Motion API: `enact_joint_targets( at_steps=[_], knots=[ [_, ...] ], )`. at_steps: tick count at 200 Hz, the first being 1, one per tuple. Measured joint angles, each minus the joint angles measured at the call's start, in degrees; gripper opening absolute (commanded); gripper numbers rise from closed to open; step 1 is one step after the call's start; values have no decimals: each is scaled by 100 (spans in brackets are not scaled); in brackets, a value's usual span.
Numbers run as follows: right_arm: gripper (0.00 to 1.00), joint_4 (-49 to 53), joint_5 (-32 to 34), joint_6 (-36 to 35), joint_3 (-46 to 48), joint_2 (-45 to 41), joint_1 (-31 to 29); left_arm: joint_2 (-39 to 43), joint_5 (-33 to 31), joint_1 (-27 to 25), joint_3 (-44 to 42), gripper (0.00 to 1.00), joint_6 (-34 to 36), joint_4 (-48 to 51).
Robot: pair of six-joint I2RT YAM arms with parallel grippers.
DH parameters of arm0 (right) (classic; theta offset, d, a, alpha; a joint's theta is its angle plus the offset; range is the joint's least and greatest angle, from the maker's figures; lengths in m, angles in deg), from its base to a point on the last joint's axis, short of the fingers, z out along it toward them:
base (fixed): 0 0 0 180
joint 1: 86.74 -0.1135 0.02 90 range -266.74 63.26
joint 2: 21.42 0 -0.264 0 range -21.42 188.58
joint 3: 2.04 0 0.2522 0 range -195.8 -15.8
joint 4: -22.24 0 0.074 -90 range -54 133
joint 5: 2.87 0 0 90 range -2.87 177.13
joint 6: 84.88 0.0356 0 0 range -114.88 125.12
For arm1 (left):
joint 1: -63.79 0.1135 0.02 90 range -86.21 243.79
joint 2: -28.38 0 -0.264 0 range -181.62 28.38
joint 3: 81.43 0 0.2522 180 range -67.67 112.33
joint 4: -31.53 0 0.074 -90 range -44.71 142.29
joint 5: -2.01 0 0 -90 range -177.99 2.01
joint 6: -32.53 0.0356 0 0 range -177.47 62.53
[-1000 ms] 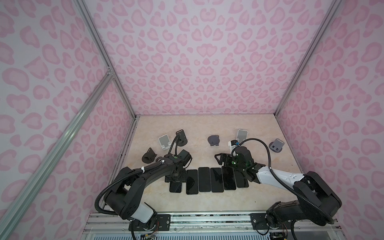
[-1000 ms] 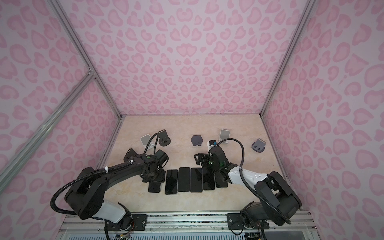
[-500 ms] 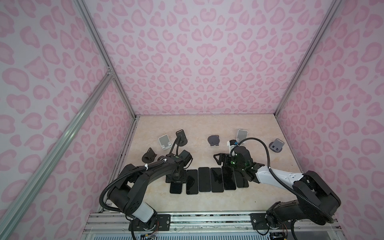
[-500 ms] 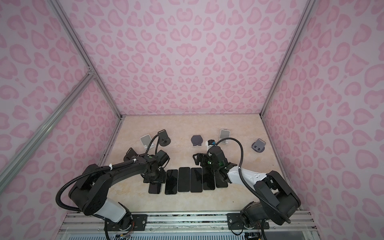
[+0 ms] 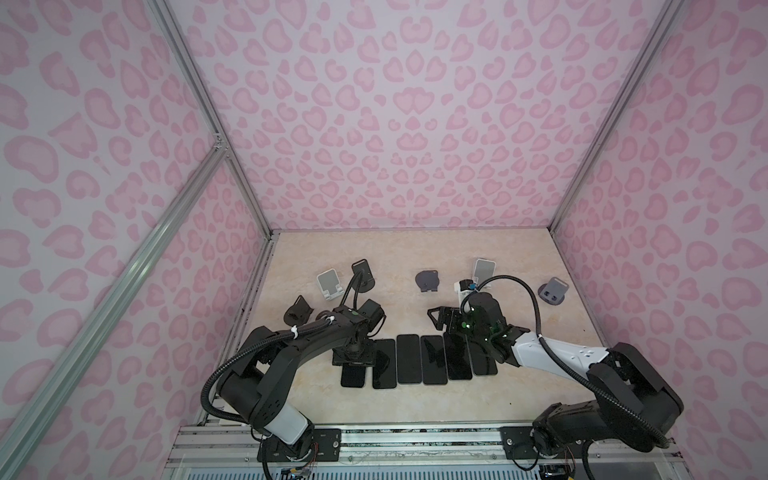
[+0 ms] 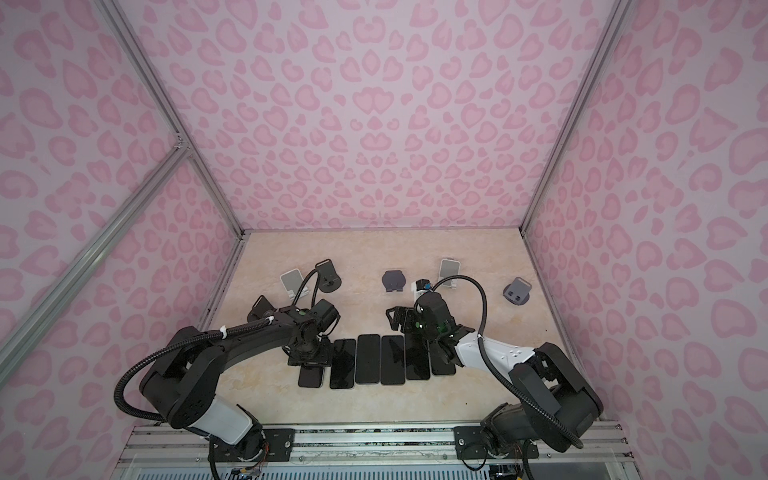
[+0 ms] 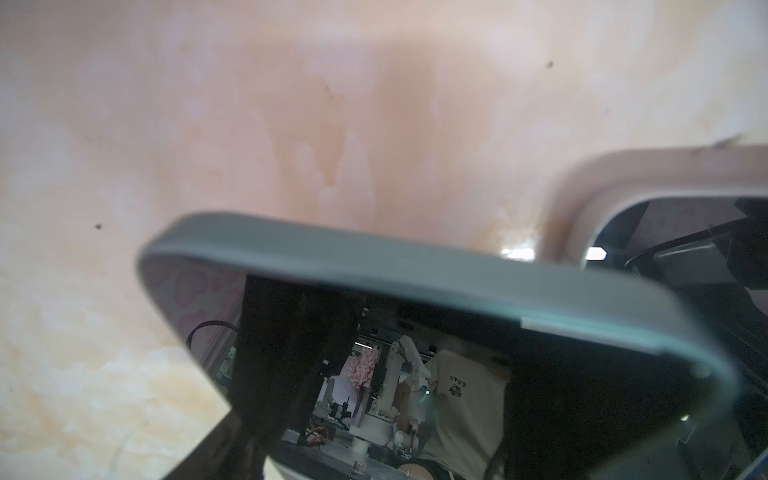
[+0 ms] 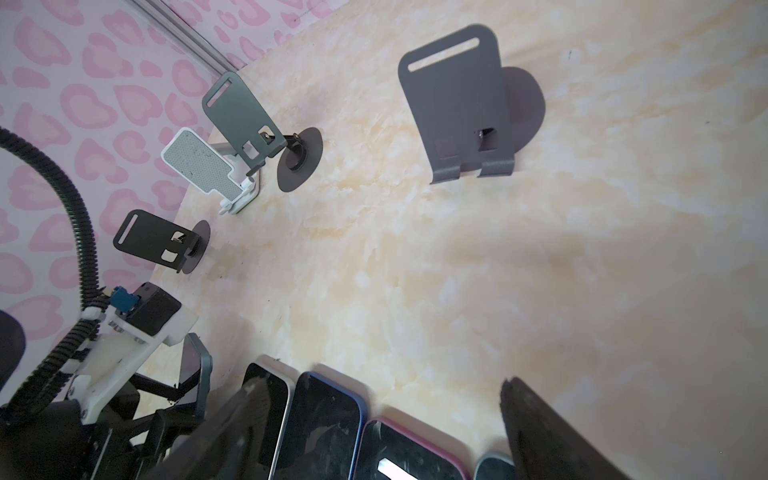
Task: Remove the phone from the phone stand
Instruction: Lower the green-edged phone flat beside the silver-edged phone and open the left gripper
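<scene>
**Top views.** The phone (image 5: 353, 376) is off the phone stands (image 5: 428, 280), which line the far side of the desk (image 5: 415, 249) and appear empty. It sits at the left end of a row of phones (image 5: 409, 363), directly beneath the left gripper (image 5: 353, 357). Its long axis runs near to far, parallel to its neighbours. The right gripper (image 5: 442, 322) hovers over the right end of the row, well apart from the phone, so the left arm is the nearer.

**Left wrist view.** The phone (image 7: 415, 332), with its grey-blue rim, fills much of the frame and is tilted against the desk. A pale-cased neighbour (image 7: 602, 178) lies just beside it. The fingers cannot be made out here.

**Right wrist view.** The left fingers are closed across the phone (image 8: 197, 370), which stands steeply tilted with one end raised off the desk. The right fingers (image 8: 540, 428) stand wide apart above the row, holding nothing.

**Judgement.** Removal looks complete. What remains is to lower the phone flat, just left of the row, and let go.
</scene>
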Motion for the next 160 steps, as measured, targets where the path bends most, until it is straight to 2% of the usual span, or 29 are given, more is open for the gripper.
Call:
enact_joint_targets(
  at_steps=[160],
  knots=[
    [90,142,109,-74,-31,63,-26,-103,186,4,-42,81,35,-98]
  ],
)
